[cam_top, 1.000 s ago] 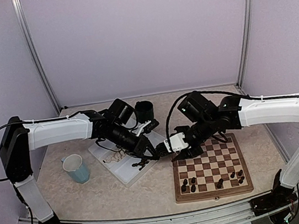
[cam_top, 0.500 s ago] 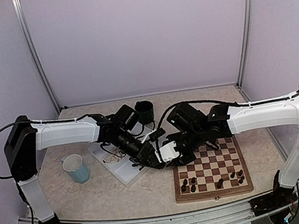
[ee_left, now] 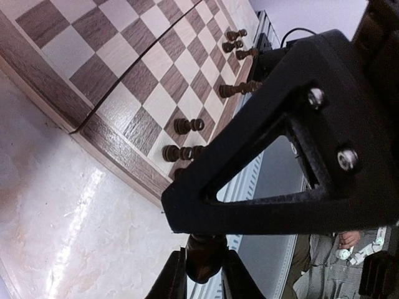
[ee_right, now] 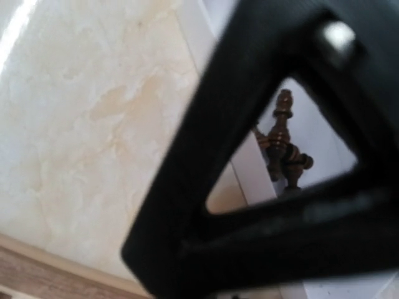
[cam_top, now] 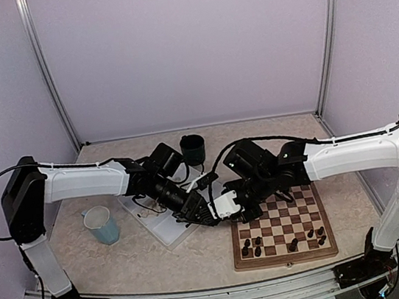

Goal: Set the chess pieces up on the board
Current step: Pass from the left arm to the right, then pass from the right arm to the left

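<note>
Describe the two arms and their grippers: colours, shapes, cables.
The left arm and right arm have white shells on the long links, black joints and wrists, and black cables looping along them. One gripper finger is a black open triangular frame with two silver screws.

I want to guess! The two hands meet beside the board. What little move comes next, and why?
Probably the left hand should pass its dark chess piece to the right hand, since both meet beside the board where dark pieces already stand.

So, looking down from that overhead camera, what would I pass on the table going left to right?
Pale blue cup → white plastic tray → square wooden chessboard.
</note>
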{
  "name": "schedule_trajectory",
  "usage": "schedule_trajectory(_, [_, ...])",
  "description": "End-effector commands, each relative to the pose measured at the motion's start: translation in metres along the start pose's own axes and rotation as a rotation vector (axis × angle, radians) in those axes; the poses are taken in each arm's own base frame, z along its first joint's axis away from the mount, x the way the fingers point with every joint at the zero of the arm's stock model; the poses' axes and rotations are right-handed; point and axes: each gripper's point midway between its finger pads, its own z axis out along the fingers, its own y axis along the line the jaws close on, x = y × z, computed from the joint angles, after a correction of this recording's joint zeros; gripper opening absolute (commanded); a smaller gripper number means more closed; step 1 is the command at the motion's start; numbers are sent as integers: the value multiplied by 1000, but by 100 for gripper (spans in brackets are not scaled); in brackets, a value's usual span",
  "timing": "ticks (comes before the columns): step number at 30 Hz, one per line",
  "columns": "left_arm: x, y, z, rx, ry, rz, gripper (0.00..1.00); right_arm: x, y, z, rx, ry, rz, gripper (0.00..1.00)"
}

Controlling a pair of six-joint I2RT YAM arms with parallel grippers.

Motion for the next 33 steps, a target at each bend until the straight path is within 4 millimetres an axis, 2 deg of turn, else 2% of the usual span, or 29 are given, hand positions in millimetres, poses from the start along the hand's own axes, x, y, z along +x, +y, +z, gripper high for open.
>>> schedule_trajectory(1, [-33, -10, -34, -41, -224, 66, 22, -7, -10, -32, 28, -122, 101, 5])
schedule_trajectory(4, [-56, -13, -58, -104, -401, 105, 25, -6, -22, -55, 9, -241, 220, 4])
schedule_trajectory(6, [-74, -37, -75, -139, -548, 212, 27, 0, -35, -72, 2, -327, 319, 4])
schedule_trajectory(9, [-91, -74, -84, -197, -708, 373, 32, 8, -48, -92, -25, -442, 435, 4])
schedule_trajectory(11, [-103, -85, -91, -269, -803, 428, 35, 9, -53, -103, -50, -505, 485, 4])
schedule_trajectory(14, [-116, -99, -98, -263, -889, 464, 43, 10, -57, -118, -81, -586, 530, 4])
schedule_trajectory(21, [-128, -116, -70, -269, -835, 598, 44, 16, -61, -134, -155, -702, 606, 6])
schedule_trajectory(28, [-131, -113, -54, -226, -793, 592, 43, 19, -61, -133, -151, -702, 617, 6])
schedule_trajectory(33, [-132, -114, -45, -192, -773, 585, 38, 21, -63, -130, -148, -693, 624, 7])
